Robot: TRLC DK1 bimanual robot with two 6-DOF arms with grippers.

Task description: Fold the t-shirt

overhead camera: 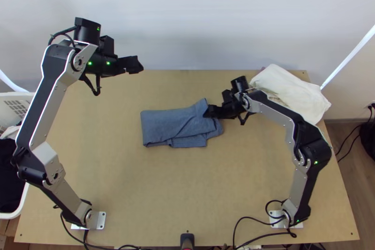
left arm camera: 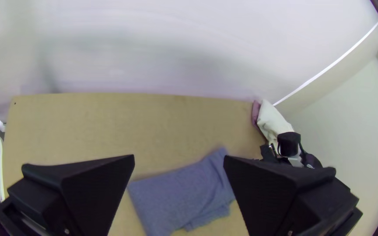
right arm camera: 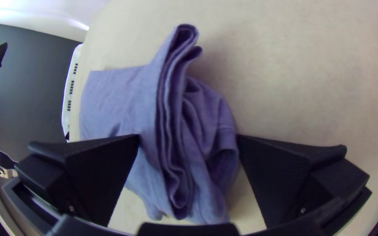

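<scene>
The t-shirt between the right gripper's fingers is plain blue all over. Both grippers' fingers are black. Green lights glow just behind the left gripper's fingers. The table under the right gripper's fingers is light tan. Past those fingers, on the side away from the t-shirt, is a creamy white cloth, with a pinky purple thing beside it. Well apart from the left gripper's fingers, a white basket has rows of little holes, with black cloth in it.
</scene>
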